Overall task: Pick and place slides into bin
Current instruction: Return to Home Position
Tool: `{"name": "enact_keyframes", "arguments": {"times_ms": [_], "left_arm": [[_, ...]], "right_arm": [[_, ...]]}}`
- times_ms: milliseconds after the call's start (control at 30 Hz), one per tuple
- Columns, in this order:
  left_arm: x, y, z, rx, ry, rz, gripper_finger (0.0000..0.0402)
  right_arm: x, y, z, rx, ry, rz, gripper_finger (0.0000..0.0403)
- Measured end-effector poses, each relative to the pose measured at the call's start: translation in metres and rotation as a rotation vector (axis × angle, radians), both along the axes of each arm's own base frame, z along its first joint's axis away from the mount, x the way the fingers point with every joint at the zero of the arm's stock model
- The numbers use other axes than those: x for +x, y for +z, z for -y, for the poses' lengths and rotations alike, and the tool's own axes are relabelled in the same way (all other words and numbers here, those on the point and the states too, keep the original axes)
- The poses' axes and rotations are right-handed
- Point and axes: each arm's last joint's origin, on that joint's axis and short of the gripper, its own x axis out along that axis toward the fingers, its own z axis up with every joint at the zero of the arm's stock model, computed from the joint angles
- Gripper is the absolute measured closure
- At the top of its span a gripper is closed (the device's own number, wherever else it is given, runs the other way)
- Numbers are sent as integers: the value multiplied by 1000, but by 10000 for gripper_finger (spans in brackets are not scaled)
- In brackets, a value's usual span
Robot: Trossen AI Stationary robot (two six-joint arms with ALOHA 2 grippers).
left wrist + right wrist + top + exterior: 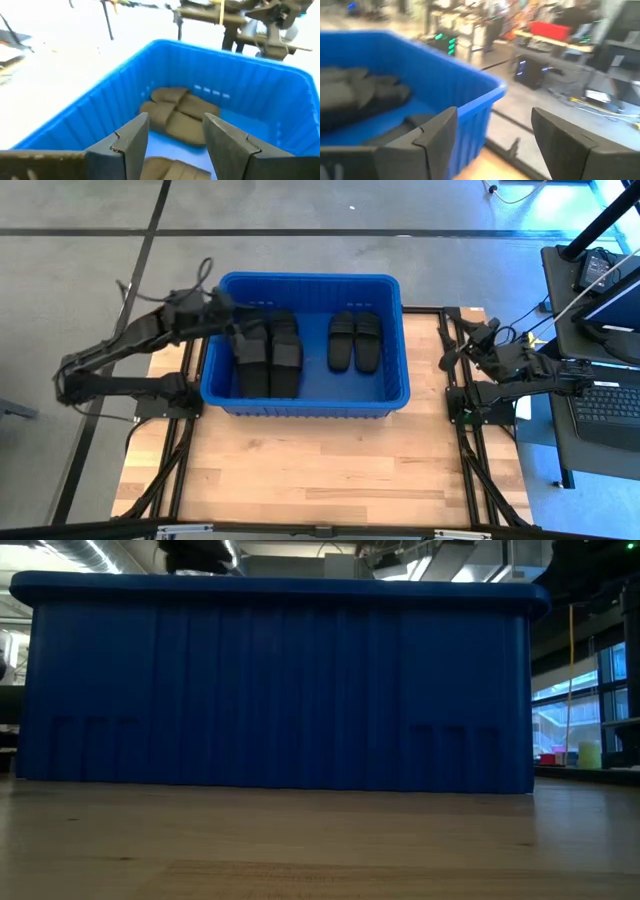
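Observation:
The blue bin [305,395] stands on the wooden table's far half. Several black slides lie in it. One stack [268,355] lies toward its left wall, and a pair [355,340] lies side by side on the floor toward its right wall. My left gripper [243,328] hangs open above the bin's far left corner, over the stack, with nothing between its fingers [131,142]. Its wrist view looks down on the pair of slides [177,117]. My right gripper [458,350] waits open off the bin's right side, and the bin's corner [485,97] shows in its wrist view.
The bin's near wall [280,690] fills the low view, with bare wood [320,840] in front of it. Black frame rails [465,430] run along both sides of the table. A desk with a laptop [610,405] stands beyond the right edge.

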Motion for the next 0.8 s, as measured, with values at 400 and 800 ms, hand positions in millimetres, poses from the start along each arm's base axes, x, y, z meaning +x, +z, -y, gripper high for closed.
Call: {"name": "enact_keyframes", "arguments": {"times_ms": [400, 800], "left_arm": [[-61, -52, 21, 45, 217, 137, 220], [-92, -99, 34, 68, 284, 248, 220]], "right_arm": [[-9, 8, 3, -97, -121, -12, 147], [-33, 6, 4, -16, -38, 161, 147]]}}
